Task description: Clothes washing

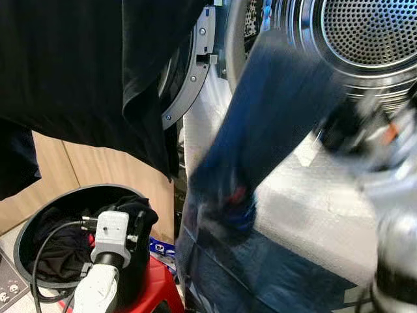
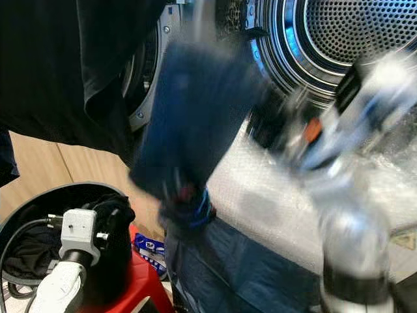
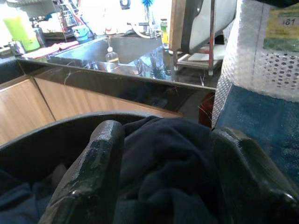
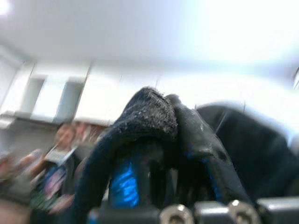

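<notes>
A dark navy garment (image 1: 273, 111) hangs, motion-blurred, in front of the washer's open drum (image 1: 371, 32). My right gripper (image 2: 270, 124) is shut on its upper end just below the drum mouth. In the right wrist view the dark knit cloth (image 4: 149, 112) drapes over both fingers. Low on the left stands a black laundry basket (image 1: 26, 228) with dark clothes in it. My left gripper (image 3: 166, 130) is down in this basket, its fingers (image 3: 98, 158) spread open on either side of a bunched navy cloth (image 3: 163, 163).
A black garment (image 1: 78, 65) hangs across the top left, partly covering the washer door (image 1: 192, 72). The basket rests on a red stool (image 1: 156, 287). Bubble wrap (image 1: 313, 208) and blue film (image 1: 260, 280) cover the washer front. A blurred person (image 4: 60, 149) is behind.
</notes>
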Available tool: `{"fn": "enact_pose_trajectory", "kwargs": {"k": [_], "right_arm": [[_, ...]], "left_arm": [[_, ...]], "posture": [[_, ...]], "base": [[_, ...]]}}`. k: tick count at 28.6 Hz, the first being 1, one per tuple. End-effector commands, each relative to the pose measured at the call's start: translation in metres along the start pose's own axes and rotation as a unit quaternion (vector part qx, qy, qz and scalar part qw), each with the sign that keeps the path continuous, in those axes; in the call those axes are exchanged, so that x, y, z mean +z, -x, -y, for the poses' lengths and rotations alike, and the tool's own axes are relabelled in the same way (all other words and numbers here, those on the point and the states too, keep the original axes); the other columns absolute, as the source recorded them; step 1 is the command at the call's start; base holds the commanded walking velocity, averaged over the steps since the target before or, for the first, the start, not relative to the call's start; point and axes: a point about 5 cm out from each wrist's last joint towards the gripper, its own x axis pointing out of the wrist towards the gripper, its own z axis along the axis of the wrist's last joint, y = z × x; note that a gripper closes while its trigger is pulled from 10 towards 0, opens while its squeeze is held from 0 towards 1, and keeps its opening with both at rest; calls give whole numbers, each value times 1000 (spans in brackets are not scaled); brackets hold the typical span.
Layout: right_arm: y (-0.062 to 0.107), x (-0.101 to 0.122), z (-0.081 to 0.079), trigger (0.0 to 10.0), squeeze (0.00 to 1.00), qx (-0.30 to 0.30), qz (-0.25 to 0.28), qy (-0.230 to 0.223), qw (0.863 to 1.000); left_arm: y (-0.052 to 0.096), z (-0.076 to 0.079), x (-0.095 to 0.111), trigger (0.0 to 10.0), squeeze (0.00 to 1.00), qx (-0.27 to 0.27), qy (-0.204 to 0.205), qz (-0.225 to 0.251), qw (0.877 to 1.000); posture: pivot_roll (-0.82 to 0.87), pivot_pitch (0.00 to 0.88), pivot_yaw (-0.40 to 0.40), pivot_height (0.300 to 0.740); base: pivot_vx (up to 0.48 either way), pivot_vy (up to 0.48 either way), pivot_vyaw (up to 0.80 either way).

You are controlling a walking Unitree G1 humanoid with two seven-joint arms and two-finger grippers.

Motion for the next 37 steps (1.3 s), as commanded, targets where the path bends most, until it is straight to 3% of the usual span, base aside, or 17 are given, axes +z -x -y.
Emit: {"fn": "enact_pose_trajectory", "kwargs": {"k": [1,5,8,9,14,16,20,21,25,27,28,29,30,32,36,37], "right_arm": [[0,5,13,0,0,-27,15,17,999],[-14,16,35,0,0,-46,49,19,998],[-18,13,44,0,0,-52,28,49,997],[-19,5,58,0,0,-73,16,48,996],[-16,-6,83,0,0,-129,-6,72,989],[-16,-5,99,0,0,-182,-13,101,978],[-18,4,114,0,0,-226,-13,131,965],[-17,11,124,0,0,-268,-10,135,954],[-14,15,134,0,0,-311,-38,159,936],[-10,15,141,0,0,-349,-59,173,919],[0,16,150,0,0,-412,-93,205,883],[0,16,150,0,0,-412,-93,205,883],[19,20,160,0,0,-504,-143,251,814],[33,27,165,0,0,-561,-160,275,765],[47,44,168,0,0,-615,-183,348,684],[47,44,168,0,0,-619,-184,350,679]], "left_arm": [[0,-1,-1,10000,0,-4,4,1,1000],[-1,4,-2,10000,0,-15,9,1,1000],[-1,6,-2,10000,0,-20,11,-1,1000],[-1,7,-3,10000,0,-20,17,-3,1000],[0,7,-3,10000,0,-21,26,-2,999],[1,6,-4,10000,0,-23,25,-3,999],[2,8,-4,10000,0,-31,29,-5,999],[2,11,-5,10000,0,-38,31,-8,999],[2,13,-6,10000,0,-44,33,-13,998],[3,16,-6,10000,0,-50,34,-14,998],[3,17,-6,10000,0,-50,33,-14,998],[3,17,-6,10000,0,-50,33,-14,998],[4,17,-7,10000,0,-45,34,-14,998],[4,17,-7,10000,0,-45,37,-14,998],[3,18,-6,10000,0,-49,38,-14,998],[3,18,-6,10000,0,-49,38,-15,998]], "posture": [[25,0,-30,740],[20,0,-27,740],[24,0,-31,740],[25,0,-31,740],[31,0,-32,740],[33,0,-30,740],[31,0,-28,740],[27,0,-26,740],[26,0,-27,740],[22,0,-26,740],[22,0,-26,740],[22,0,-26,740],[22,0,-26,740],[22,0,-26,740],[24,0,-22,740],[24,0,-22,740]], "base": [[0,0,0],[0,0,0],[0,0,0],[0,0,0],[0,0,0],[0,0,0],[0,0,0],[0,0,0],[0,0,0],[0,0,0],[0,0,0],[0,0,0],[0,0,0],[0,0,0],[0,0,0],[0,0,0]]}}
